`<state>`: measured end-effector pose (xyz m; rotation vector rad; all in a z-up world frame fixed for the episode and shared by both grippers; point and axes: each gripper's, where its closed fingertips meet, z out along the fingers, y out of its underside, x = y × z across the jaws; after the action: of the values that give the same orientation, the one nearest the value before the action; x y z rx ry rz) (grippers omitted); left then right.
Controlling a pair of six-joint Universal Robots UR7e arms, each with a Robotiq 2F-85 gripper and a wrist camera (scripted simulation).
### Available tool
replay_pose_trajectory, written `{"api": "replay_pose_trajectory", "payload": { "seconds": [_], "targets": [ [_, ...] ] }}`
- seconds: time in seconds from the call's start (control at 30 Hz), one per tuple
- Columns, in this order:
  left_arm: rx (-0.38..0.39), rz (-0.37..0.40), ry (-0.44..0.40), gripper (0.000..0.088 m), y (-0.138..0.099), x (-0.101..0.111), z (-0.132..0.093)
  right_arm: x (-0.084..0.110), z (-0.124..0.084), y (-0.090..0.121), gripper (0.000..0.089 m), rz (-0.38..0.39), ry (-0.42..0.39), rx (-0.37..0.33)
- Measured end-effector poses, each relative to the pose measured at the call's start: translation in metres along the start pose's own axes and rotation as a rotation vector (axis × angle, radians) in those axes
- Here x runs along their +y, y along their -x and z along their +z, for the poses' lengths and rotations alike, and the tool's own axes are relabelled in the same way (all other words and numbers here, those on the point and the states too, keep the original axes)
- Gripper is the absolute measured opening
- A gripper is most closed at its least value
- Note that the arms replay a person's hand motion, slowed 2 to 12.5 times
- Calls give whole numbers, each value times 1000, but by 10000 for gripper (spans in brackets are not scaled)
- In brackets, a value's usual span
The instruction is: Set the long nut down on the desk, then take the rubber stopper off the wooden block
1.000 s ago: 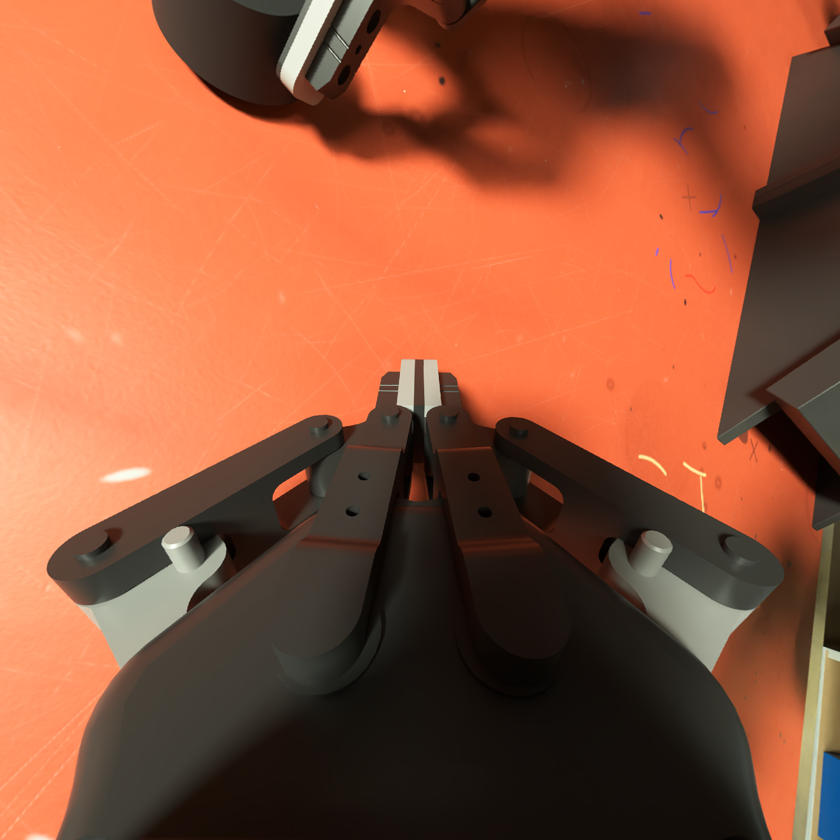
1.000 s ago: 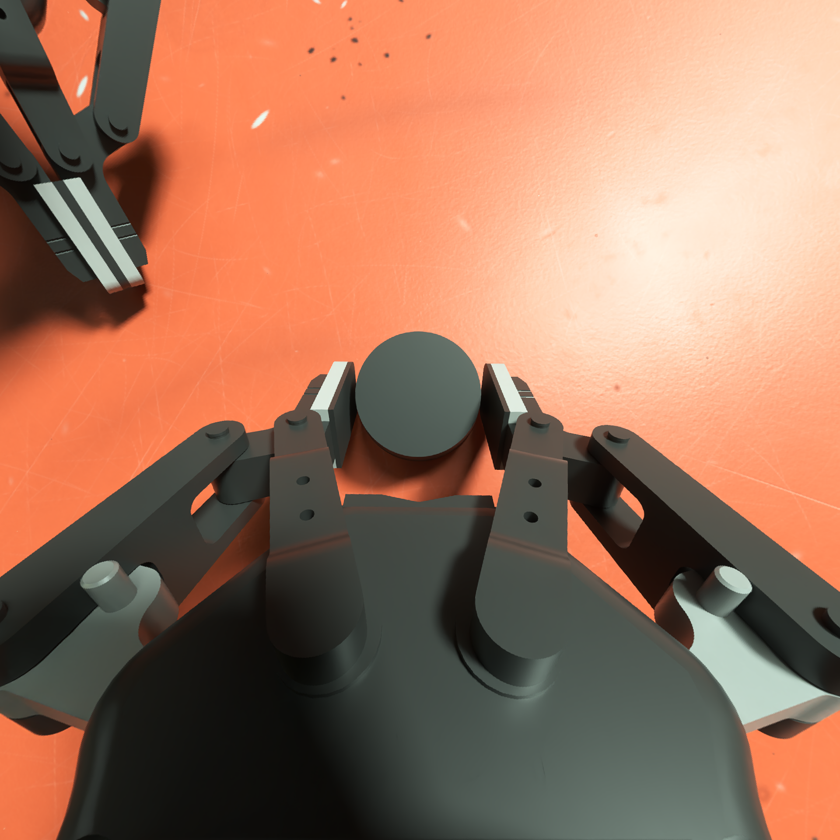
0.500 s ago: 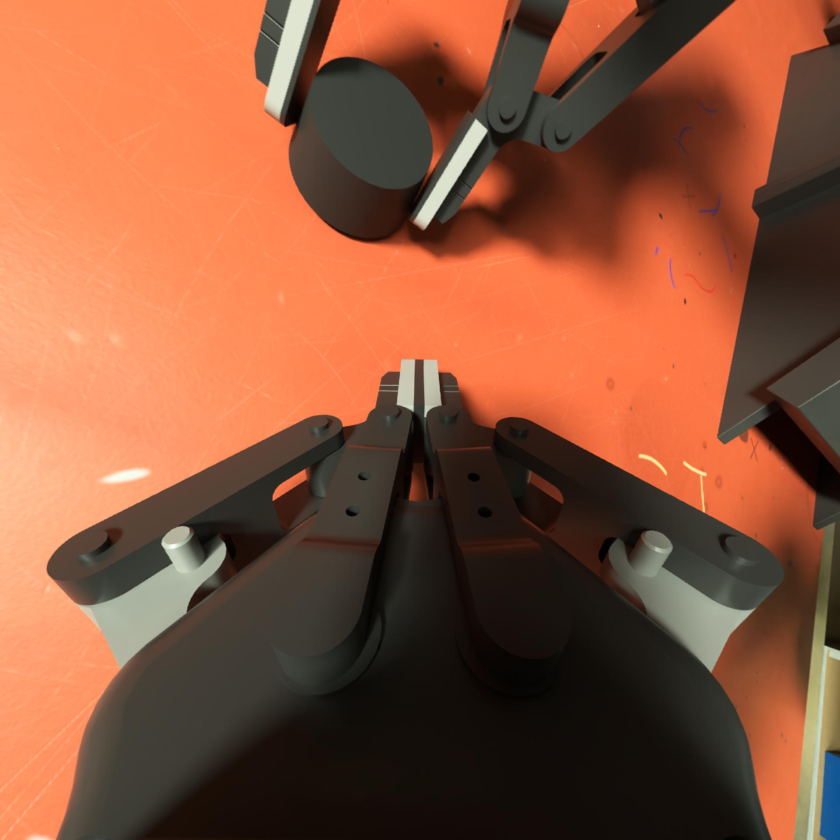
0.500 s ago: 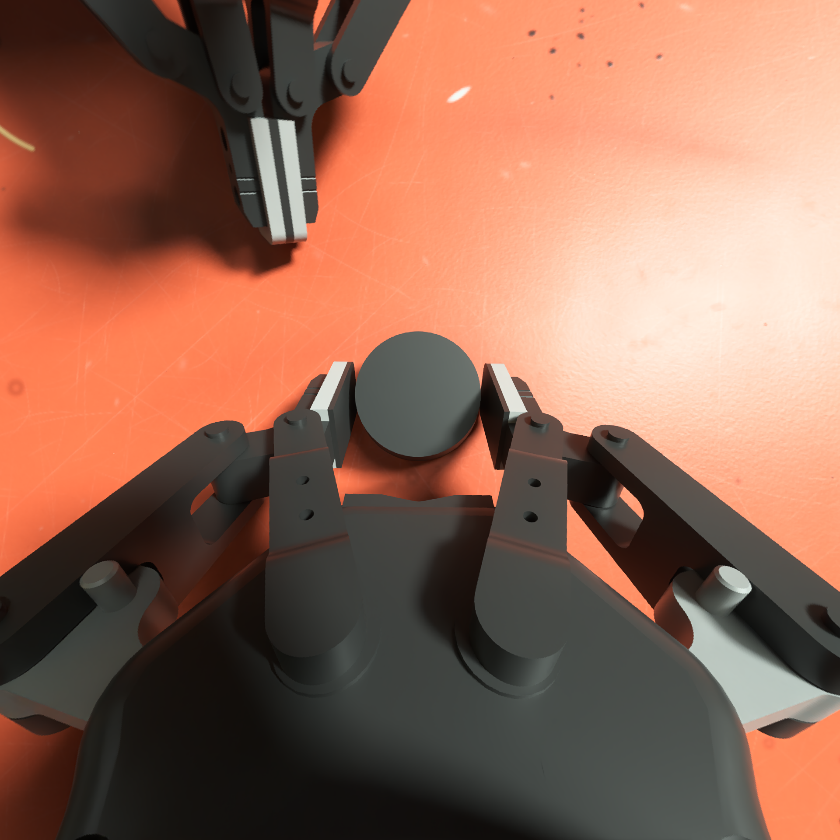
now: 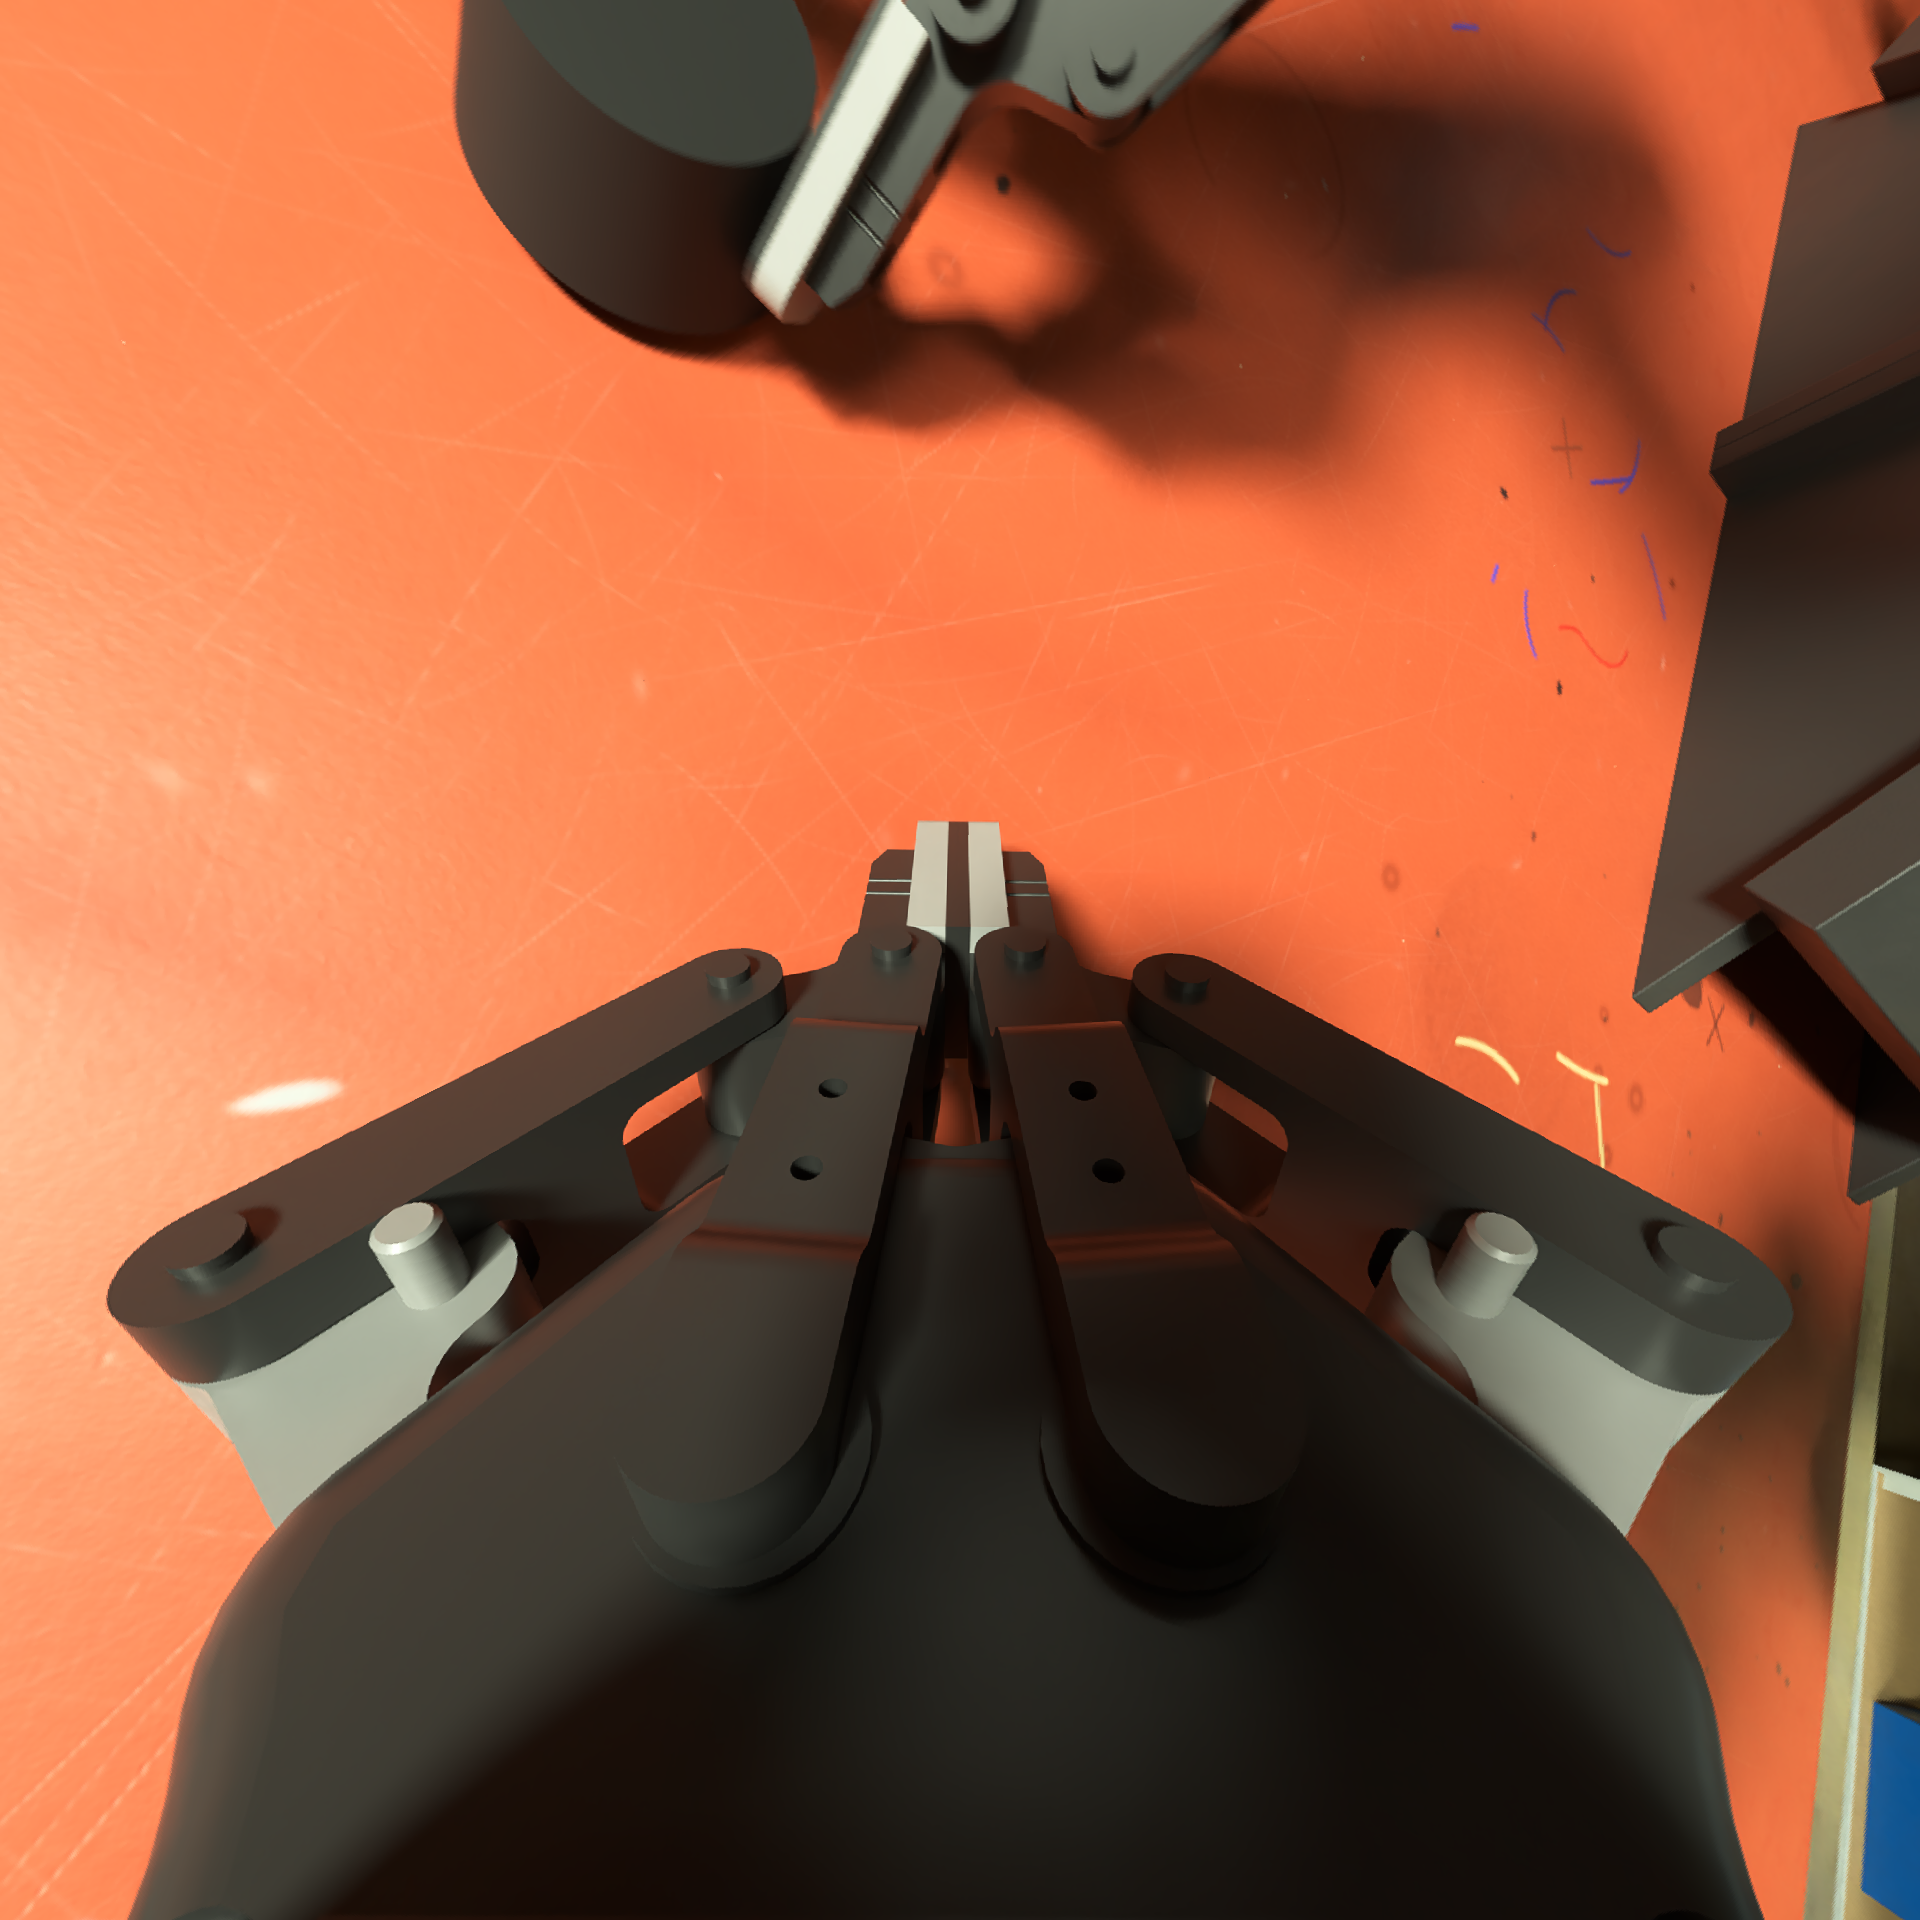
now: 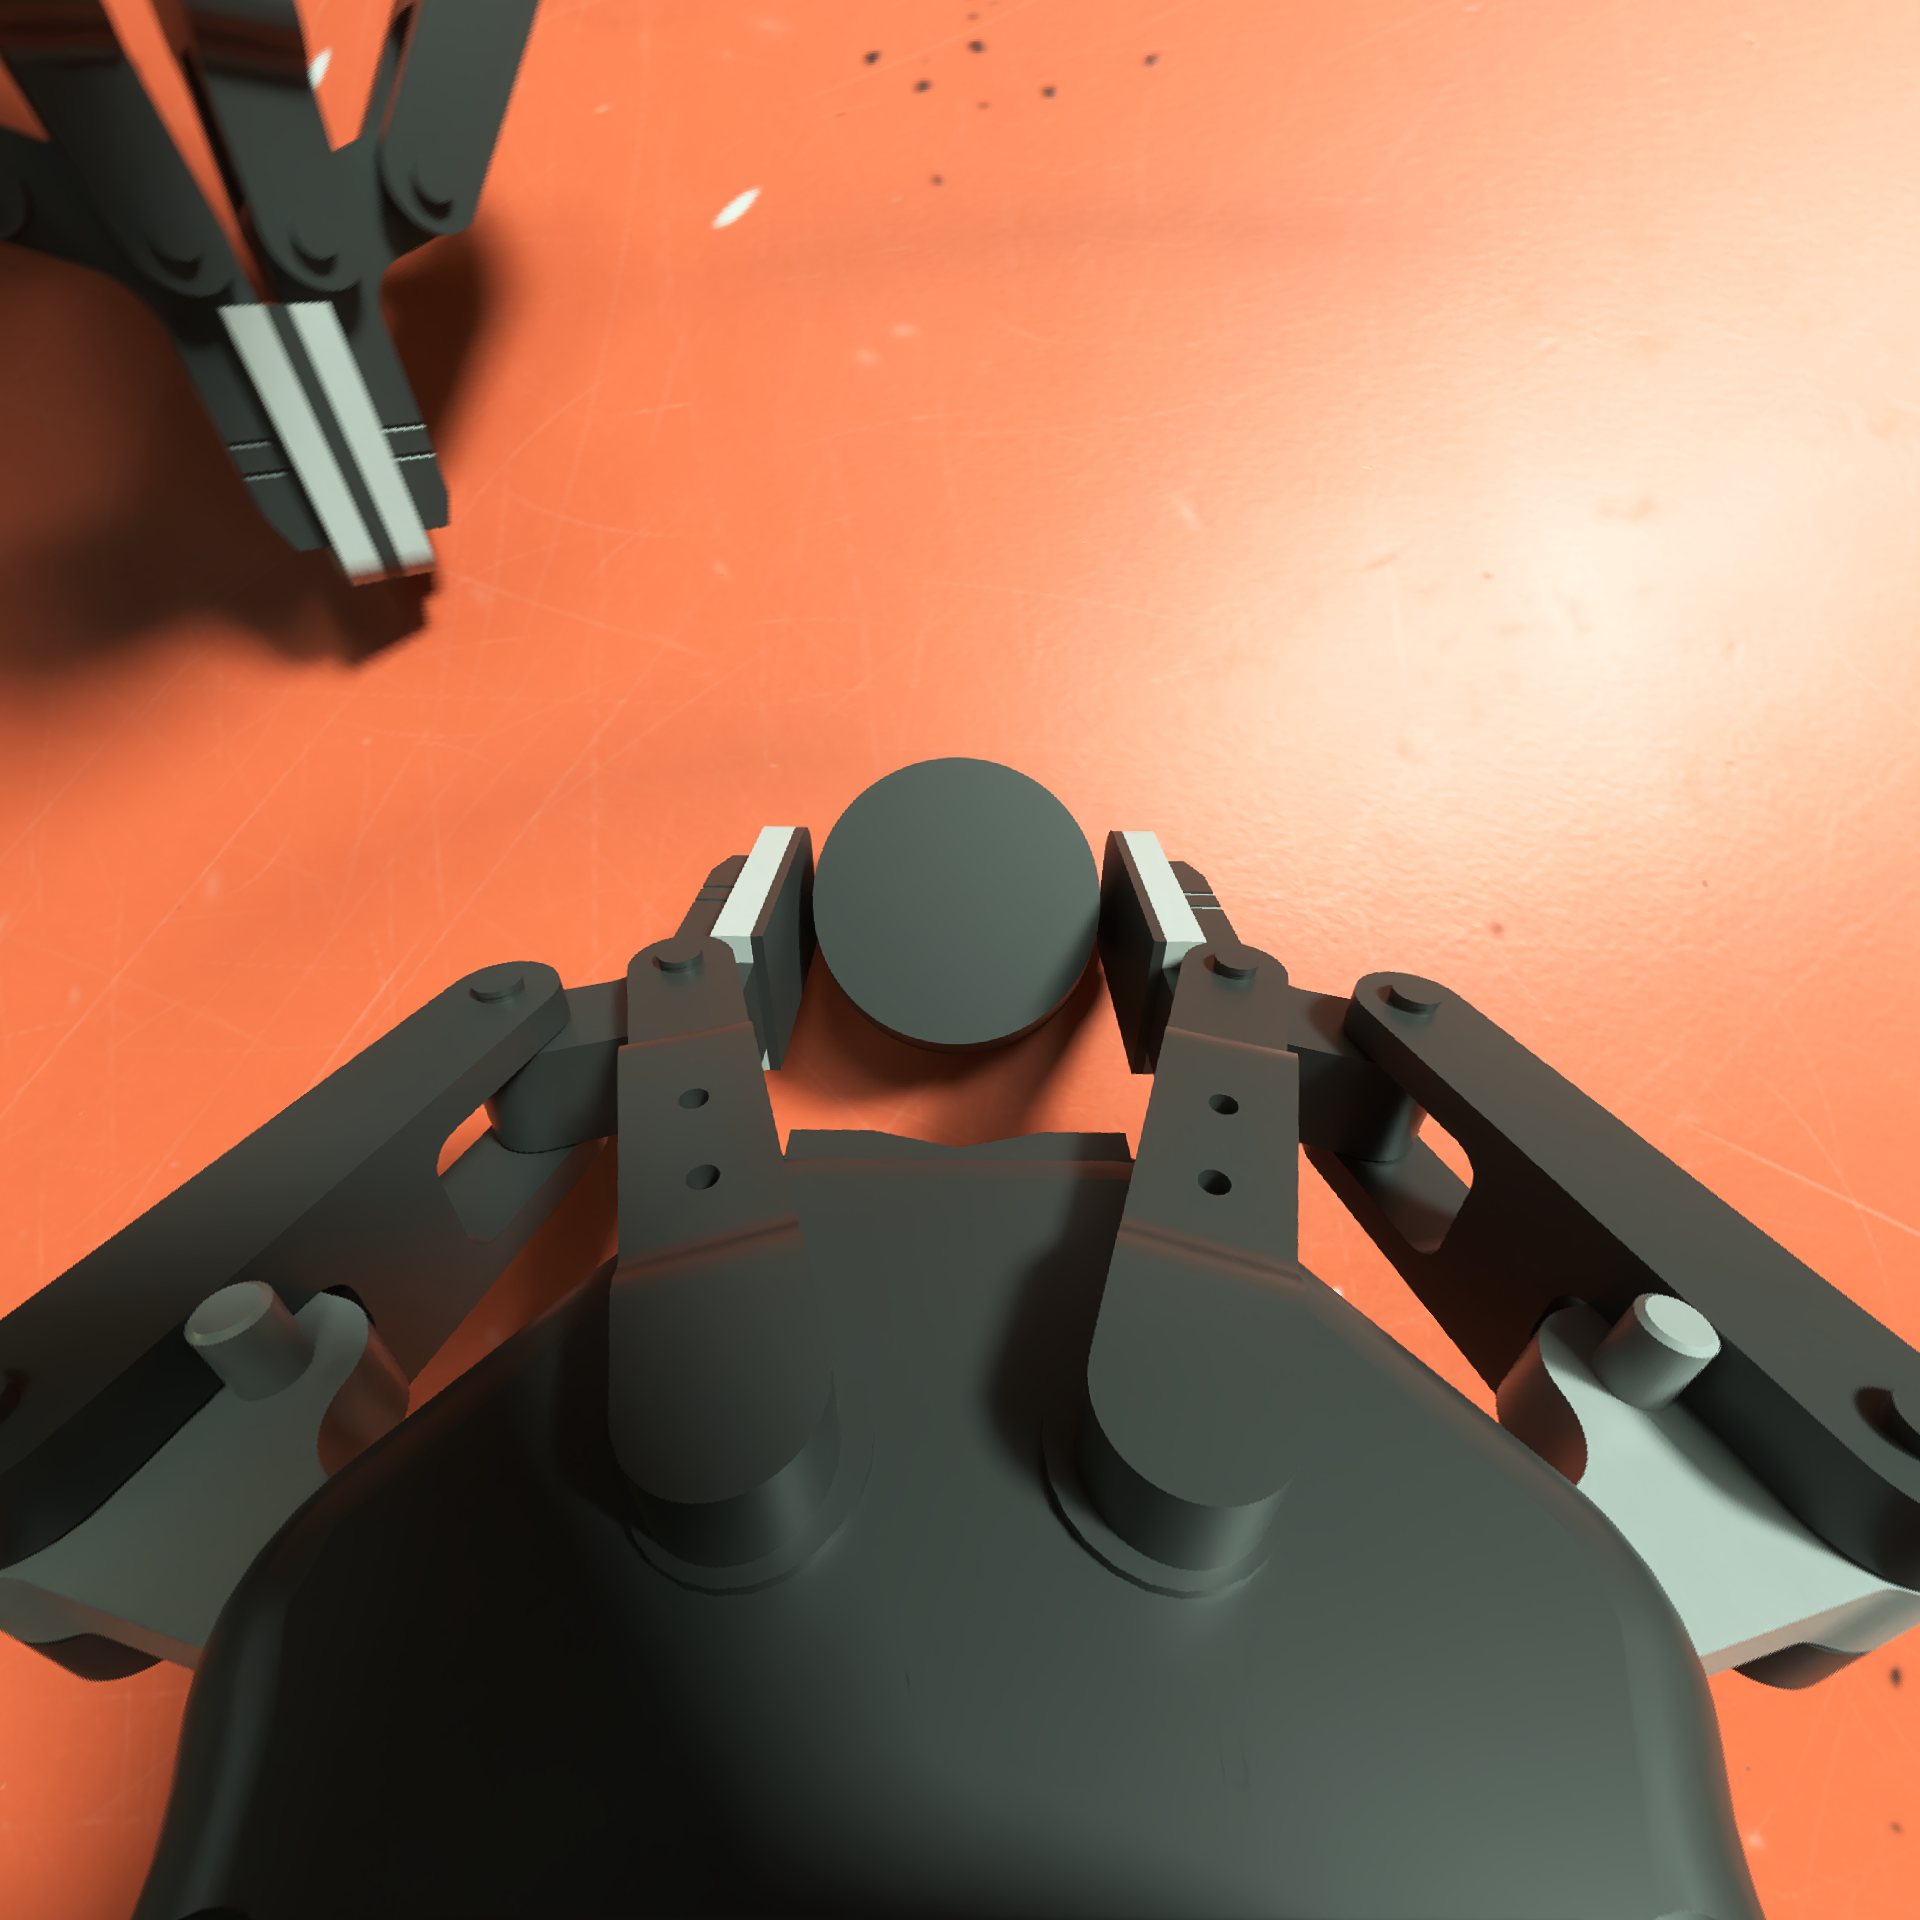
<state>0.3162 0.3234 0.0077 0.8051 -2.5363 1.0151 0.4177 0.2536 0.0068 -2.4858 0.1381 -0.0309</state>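
I hold the rubber stopper (image 6: pixel 954 902) clamped in the right gripper (image 6: pixel 956 935), just above the tabletop (image 6: pixel 1455 520). The left gripper (image 5: pixel 957 883), near the stopper, is closed on nothing. Risk: the round wall may slip between flat pads; I see no long nut.

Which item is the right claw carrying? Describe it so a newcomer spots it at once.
Start from the scratched orange desk. Above it, the right claw is clamped on a dark grey rubber stopper: a short, plain cylinder with a flat round face. The nearby left claw is pressed shut with nothing in it.
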Motion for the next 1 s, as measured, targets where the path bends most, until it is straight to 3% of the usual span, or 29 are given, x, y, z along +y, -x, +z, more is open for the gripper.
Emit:
{"api": "replay_pose_trajectory", "payload": {
  "seconds": [0.13,0.27,0.4,0.6,0.73,0.87,1.0],
  "targets": [
    [-3,2,-1,0,0,0,0,0,-1,-12,491,55,-40,11],
    [-5,4,-1,0,0,0,0,-3,1,-14,491,63,-58,-4],
    [-5,5,-2,0,0,0,0,-9,6,-6,491,26,-43,-27],
    [-1,3,0,0,0,0,0,-23,17,20,491,-91,-4,-72],
    [3,4,2,0,0,0,0,-30,24,27,491,-135,32,-61],
    [7,3,5,0,0,0,0,-39,29,24,491,-134,41,-43],
    [10,2,6,0,-1,0,1,-48,36,15,491,-77,9,-27]
  ]
}}
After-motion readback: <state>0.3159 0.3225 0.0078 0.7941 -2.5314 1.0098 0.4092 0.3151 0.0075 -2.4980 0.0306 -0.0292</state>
